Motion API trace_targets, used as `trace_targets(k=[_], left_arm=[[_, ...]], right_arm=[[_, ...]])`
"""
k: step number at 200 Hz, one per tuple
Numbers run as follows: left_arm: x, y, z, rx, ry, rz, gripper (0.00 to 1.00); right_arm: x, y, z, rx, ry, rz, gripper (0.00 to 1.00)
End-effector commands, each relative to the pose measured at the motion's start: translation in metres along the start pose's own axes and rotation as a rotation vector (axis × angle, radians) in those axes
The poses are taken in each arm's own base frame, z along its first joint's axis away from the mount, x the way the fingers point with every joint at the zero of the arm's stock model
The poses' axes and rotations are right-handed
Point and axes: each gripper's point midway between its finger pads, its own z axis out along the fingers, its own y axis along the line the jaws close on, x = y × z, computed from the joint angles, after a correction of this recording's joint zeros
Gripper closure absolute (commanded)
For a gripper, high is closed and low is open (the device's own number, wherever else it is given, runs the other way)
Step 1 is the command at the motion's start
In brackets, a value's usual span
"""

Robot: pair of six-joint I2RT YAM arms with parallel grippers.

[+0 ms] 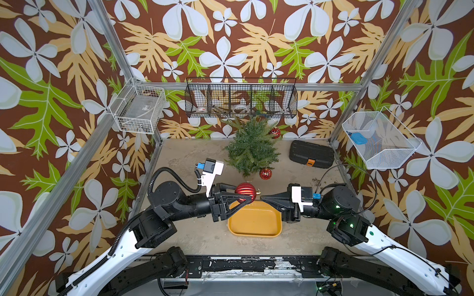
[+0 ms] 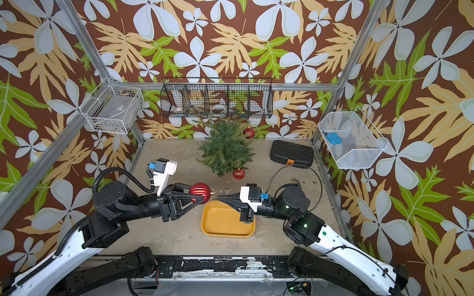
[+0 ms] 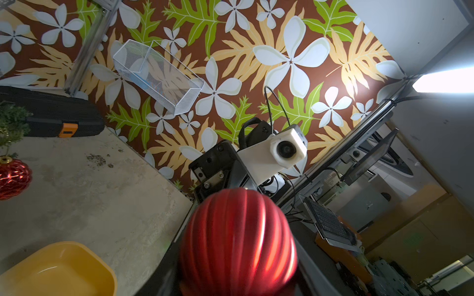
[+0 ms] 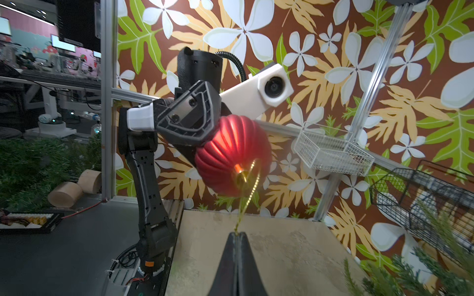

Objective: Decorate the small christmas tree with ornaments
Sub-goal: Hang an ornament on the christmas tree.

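- The left gripper (image 1: 247, 198) is clamped on the ribbed red bauble (image 1: 245, 192), its jaws set apart on either side of the ball; both are held in the air above the far edge of the yellow tray (image 1: 255, 232).
- The gold cap of the ribbed red bauble points toward the right arm.
- In the right wrist view, the gold loop (image 4: 247, 194) runs from the cap down into the tips of the right gripper (image 4: 237, 234).
- The right gripper (image 1: 262, 197) has its jaws pressed together, pinching the end of the gold loop just beside the cap.
- The two grippers face each other tip to tip, with the bauble between them.
- The small christmas tree (image 1: 252, 147) stands on the table (image 1: 189, 164) near the back wall, beyond both grippers and well apart from the held bauble.
- One lattice-patterned bauble (image 1: 265, 173) hangs at the near lower edge of the tree, next to its base.
- A second lattice-patterned bauble (image 1: 275, 132) hangs on the far right side of the tree, near the top.
- A black case (image 1: 311, 153) lies on the table to the right of the tree.
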Motion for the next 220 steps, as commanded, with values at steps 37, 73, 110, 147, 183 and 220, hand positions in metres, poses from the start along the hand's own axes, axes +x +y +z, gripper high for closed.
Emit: trace_targets(k=[37,73,110,147,183,220], left_arm=[[-0.001,0.053,0.005,-0.197,-0.09,0.067,0.56],[-0.004,0.082,0.008,-0.312,-0.137,0.094,0.58],[-0.012,0.107,0.001,-0.427,-0.198,0.125,0.6],[-0.022,0.121,0.003,-0.502,-0.208,0.18,0.62],[-0.027,0.14,0.013,-0.555,-0.173,0.203,0.62],[-0.034,0.161,0.015,-0.472,-0.154,0.159,0.63]], right_arm=[[0.05,-0.045,-0.001,0.226,0.288,-0.088,0.99],[0.075,-0.074,0.006,0.331,0.426,-0.112,1.0],[0.092,-0.111,0.003,0.403,0.484,-0.083,1.0],[0.099,-0.13,0.007,0.414,0.51,-0.113,1.0],[0.106,-0.139,0.016,0.397,0.533,-0.137,1.0],[0.114,-0.149,0.024,0.387,0.564,-0.168,1.0]])
